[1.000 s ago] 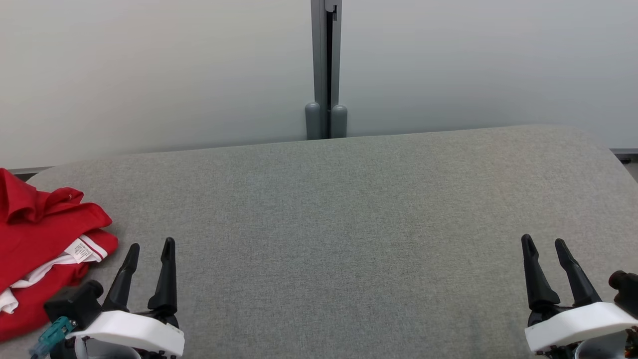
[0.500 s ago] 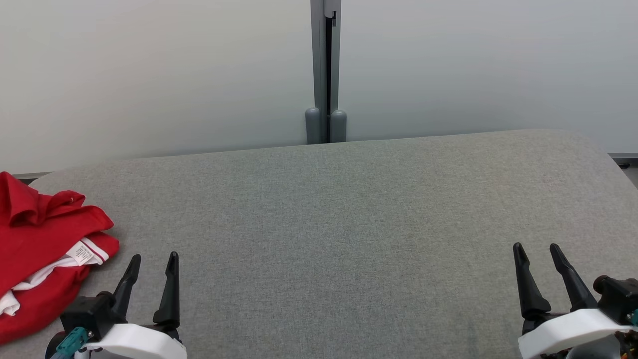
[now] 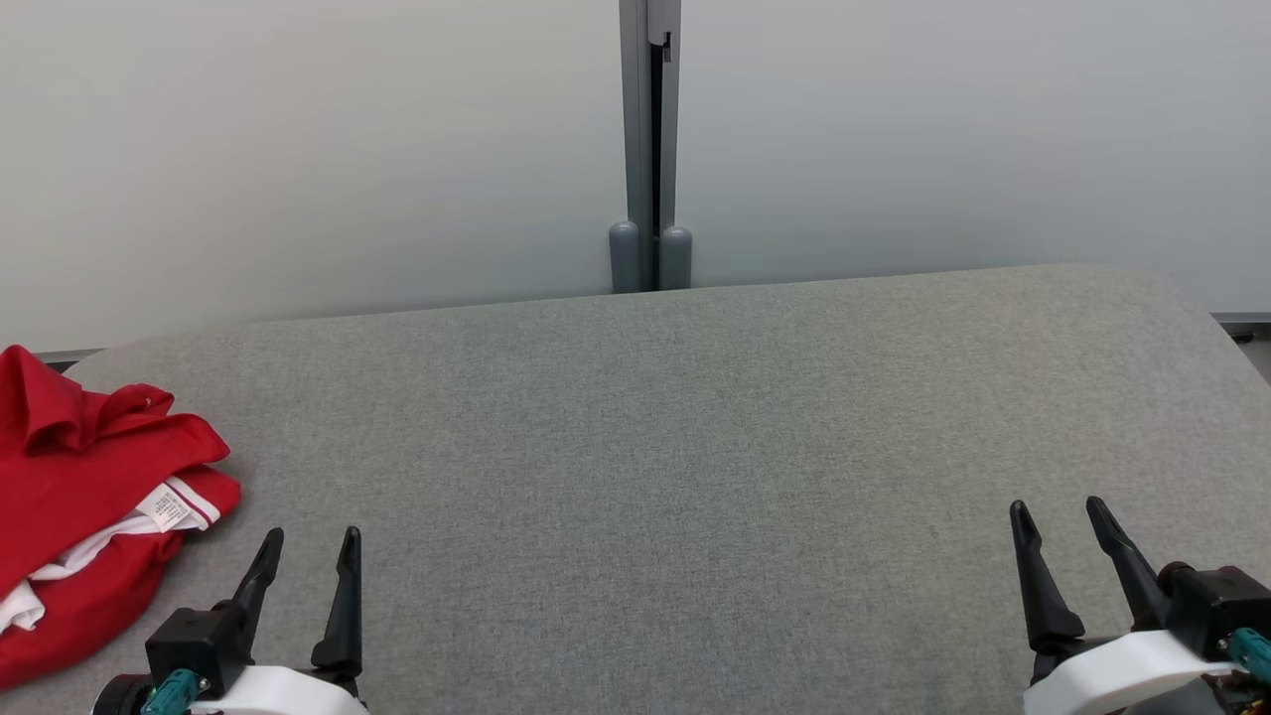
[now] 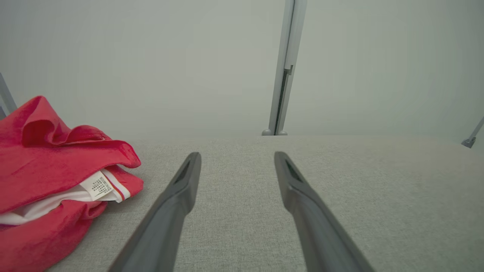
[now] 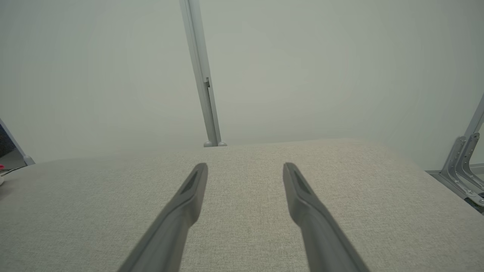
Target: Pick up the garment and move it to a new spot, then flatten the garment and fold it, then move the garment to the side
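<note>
As the head camera tips, the grey surface [image 3: 695, 447] shifts in view, yet the red garment [image 3: 79, 497] stays at its left edge. Both arms have barely moved: the left tool [image 3: 311, 536], spread and empty, sits near the garment; the right tool [image 3: 1057, 506], also spread, is well apart. Pickup looks unstarted; nothing stands between the left tool and the cloth, whose white label [image 3: 167, 507] shows.

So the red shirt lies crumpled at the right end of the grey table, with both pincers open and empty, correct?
No. The head view shows the red shirt crumpled at the left end of the grey table, beside the left pincer. Both it and the right pincer are open and empty.
</note>
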Available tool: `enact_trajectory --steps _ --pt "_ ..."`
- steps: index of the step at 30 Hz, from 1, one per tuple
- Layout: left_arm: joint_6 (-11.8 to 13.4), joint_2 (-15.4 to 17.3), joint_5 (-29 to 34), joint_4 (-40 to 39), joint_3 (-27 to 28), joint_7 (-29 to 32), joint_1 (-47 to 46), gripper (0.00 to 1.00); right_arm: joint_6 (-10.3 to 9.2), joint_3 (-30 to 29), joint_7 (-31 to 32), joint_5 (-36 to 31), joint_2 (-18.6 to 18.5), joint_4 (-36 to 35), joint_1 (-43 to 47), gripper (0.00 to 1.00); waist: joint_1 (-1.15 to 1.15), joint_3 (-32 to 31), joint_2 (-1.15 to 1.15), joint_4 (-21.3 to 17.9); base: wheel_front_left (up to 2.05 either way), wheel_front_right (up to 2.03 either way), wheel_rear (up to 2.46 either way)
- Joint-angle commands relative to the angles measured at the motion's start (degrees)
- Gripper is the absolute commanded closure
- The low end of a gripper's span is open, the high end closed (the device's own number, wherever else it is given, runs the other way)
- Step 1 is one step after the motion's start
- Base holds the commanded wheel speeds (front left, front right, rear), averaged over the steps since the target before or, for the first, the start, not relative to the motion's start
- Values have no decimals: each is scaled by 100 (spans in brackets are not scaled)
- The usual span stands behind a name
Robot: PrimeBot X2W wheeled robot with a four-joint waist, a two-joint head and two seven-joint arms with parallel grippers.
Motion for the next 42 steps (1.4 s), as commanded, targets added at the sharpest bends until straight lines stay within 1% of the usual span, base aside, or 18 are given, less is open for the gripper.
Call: enact_trajectory --steps 1,12,25,34,42 --pt "15 15 119 3 21 -52 7 0 0 12 -62 -108 -12 -43 31 0 0 -5 0 6 0 0 0" --pt "-94 -36 452 167 59 -169 15 0 0 -24 -99 -386 60 -66 132 0 0 -34 0 18 0 0 0" --pt "-149 -96 843 371 98 -306 17 0 0 -23 -181 -783 83 -74 214 0 0 -75 0 30 0 0 0" --pt "-184 -159 775 433 151 -307 -88 0 0 -100 -161 -684 118 -78 226 0 0 -43 0 96 0 0 0" --pt "-202 -180 724 471 211 -306 -146 0 0 -160 -149 -650 132 -113 212 0 0 -16 0 312 0 0 0"
